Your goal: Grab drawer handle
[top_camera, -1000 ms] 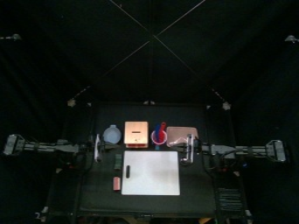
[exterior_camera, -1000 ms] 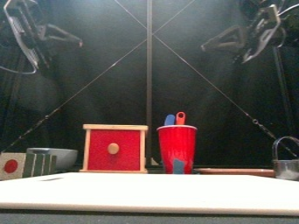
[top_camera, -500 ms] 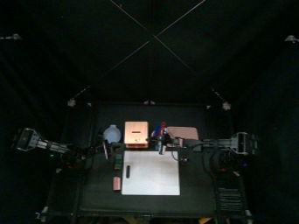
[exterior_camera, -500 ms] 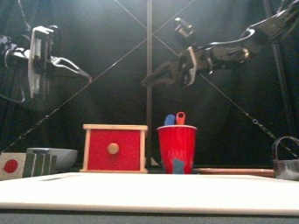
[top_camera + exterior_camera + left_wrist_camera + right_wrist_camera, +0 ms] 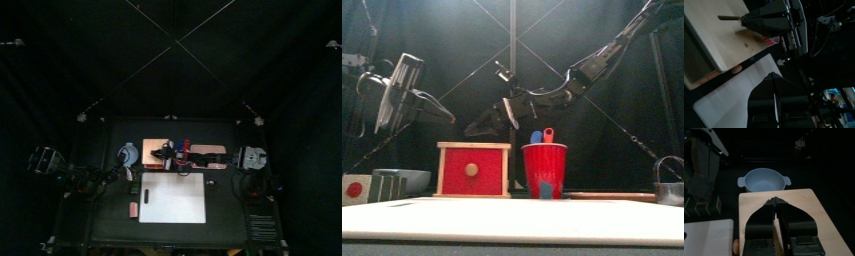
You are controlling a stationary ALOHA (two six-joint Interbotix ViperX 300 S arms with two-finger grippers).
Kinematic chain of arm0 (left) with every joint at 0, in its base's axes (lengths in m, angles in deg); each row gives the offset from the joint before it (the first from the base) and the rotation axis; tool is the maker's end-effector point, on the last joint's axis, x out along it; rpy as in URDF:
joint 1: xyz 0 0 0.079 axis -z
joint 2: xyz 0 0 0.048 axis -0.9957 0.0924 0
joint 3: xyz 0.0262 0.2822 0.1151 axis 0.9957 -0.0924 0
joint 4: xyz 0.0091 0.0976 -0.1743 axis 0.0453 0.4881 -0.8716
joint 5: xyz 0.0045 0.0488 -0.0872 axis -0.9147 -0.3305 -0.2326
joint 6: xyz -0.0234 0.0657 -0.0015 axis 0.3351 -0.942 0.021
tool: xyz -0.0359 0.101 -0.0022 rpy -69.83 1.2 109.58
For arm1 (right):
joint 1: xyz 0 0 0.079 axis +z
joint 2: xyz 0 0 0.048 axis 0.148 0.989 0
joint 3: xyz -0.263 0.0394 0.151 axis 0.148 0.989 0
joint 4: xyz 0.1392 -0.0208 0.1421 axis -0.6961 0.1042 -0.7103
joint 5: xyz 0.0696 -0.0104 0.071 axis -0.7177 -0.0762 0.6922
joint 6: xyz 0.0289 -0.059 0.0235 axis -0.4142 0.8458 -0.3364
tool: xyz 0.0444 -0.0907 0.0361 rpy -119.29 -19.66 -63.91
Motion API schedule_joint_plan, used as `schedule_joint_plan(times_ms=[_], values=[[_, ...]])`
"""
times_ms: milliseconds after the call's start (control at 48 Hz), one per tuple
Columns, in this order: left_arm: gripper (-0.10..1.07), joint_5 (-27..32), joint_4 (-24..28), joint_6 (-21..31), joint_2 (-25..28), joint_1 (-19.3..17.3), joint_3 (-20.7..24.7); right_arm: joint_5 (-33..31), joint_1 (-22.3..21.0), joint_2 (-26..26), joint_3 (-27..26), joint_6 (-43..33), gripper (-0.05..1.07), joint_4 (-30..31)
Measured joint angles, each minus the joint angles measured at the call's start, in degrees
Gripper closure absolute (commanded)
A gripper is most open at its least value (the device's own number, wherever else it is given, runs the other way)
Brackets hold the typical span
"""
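The right arm's tool (image 5: 500, 107), jaws closed on nothing, has swung across above the red drawer box (image 5: 473, 169) near the tabletop's (image 5: 513, 220) back edge, not on its handle (image 5: 472, 170); left tool's state cannot be told.

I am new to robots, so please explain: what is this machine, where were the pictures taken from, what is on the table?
It is a robot with two black arms, each ending in a claw. One picture looks down from above, one level from the table's front, two from the wrists. On the table: a box with a knob, a cup, a bowl, a white board. The right claw, shut and empty, hovers above the box; the left claw hangs aside.
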Motion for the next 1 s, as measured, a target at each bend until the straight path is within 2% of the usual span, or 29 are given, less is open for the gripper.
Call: schedule_joint_plan(times_ms=[271, 396, 604, 812, 938, 1000], values=[[0.92, 0.0, -2.0, 6.3, 11.5, 1.4, 5.9, -0.3, -0.2, 1.8, -1.0, 0.0, 0.99, 0.1], [0.93, 0.0, -2.5, 9.9, 14.6, 1.4, 7.7, -1.5, -0.2, 2.5, -1.0, 0.0, 0.99, 0.1], [0.94, 0.9, -4.0, 14.1, 15.1, 1.1, 9.0, -2.3, -0.2, 3.1, -1.5, 0.0, 0.99, 0.1], [0.91, 1.1, -8.7, 15.9, 16.6, 1.1, 10.2, -2.2, -0.2, 3.4, -1.8, -0.3, 0.99, 0.1], [0.85, 1.1, -12.3, 17.0, 17.4, 1.1, 11.2, -2.2, -0.1, 3.5, -1.8, 0.0, 0.99, 0.1], [0.78, 1.1, -13.4, 17.8, 17.8, 1.4, 11.5, -2.2, 0.1, 3.5, -1.8, 0.0, 0.99, 0.0]])
